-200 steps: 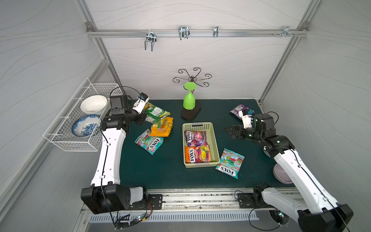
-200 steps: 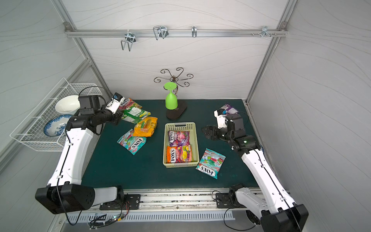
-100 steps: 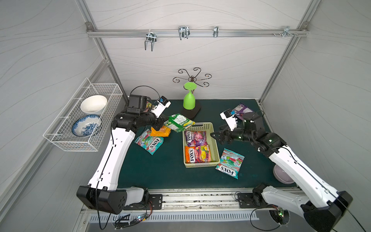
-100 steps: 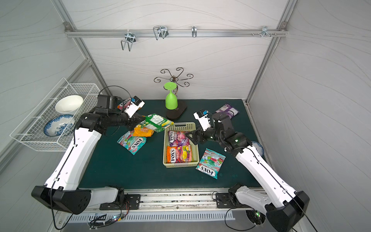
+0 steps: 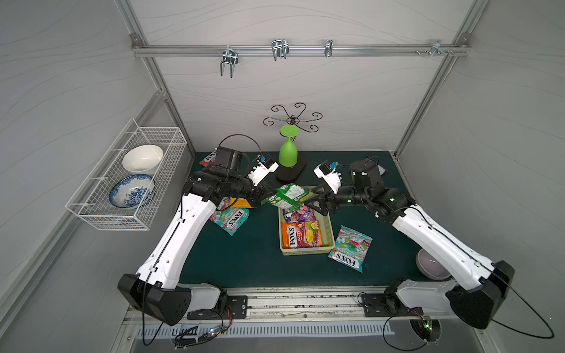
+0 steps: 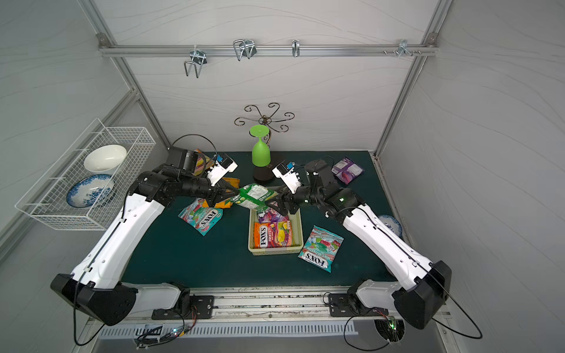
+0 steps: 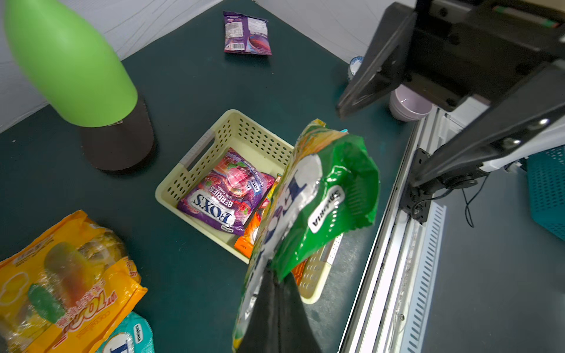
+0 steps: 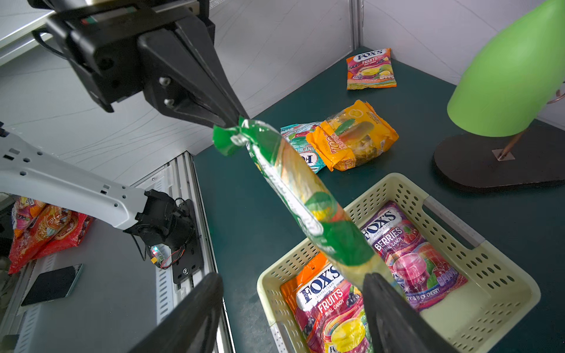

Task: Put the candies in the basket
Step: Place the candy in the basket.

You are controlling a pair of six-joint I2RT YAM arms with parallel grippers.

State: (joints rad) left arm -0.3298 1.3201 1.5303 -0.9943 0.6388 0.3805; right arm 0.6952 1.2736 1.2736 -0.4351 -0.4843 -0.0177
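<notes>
1. The dark green counter (image 5: 244, 266) is bare along its near edge. It is also bare between the left-hand bags and the shallow pale yellow-green perforated plastic basket (image 5: 305, 251), which sits near the counter's middle. The far edge is fuller: an upturned green plastic goblet (image 5: 288, 152) on a dark stand occupies its middle, and a bag lies in each far corner.
2. In the basket a purple berries candy bag (image 5: 298, 214) and an orange glossy candy bag (image 5: 301, 235) lie flat. A teal glossy candy bag (image 5: 350, 247) lies on the counter just beside the basket's near right corner. A second teal bag (image 5: 230, 218) lies toward the left edge.
3. The left claw (image 5: 265, 197) is pressed together on one end of a green glossy candy bag (image 5: 289, 195), held in the air over the basket's far end.
4. The right claw (image 8: 292, 275) is spread wide around the green bag's free end. That end rests against one finger (image 8: 394, 314), and the other stands apart.
5. The right wrist view shows a yellow-orange candy bag (image 8: 351, 137) lying partly on the second teal bag. It also shows an orange fruit-print bag (image 8: 370, 68) in the far left corner. In both top views the left arm covers much of these two.
6. The left wrist view shows a dark purple candy bag (image 7: 247, 33) by the far right corner and a lilac bowl (image 7: 408, 107) by the right edge.
</notes>
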